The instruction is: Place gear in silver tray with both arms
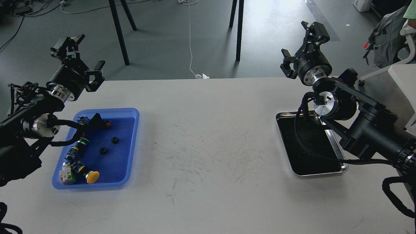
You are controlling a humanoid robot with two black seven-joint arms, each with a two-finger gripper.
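Blue tray (130, 146) with two small black gears (109, 145) below left gripper (81, 53), fingers spread, empty. Silver tray (325, 174) below right gripper (295, 45), spread, empty.

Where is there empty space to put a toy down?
The big bare stretch of table between the blue tray and the silver tray is free. The silver tray's black floor shows bare too. The blue tray's left side is crowded with parts.

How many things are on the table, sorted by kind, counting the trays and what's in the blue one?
Trays: 2, the blue tray and the silver tray
Small black gears: 2
Push-button switches: about 5, partly hidden
Total: about 9
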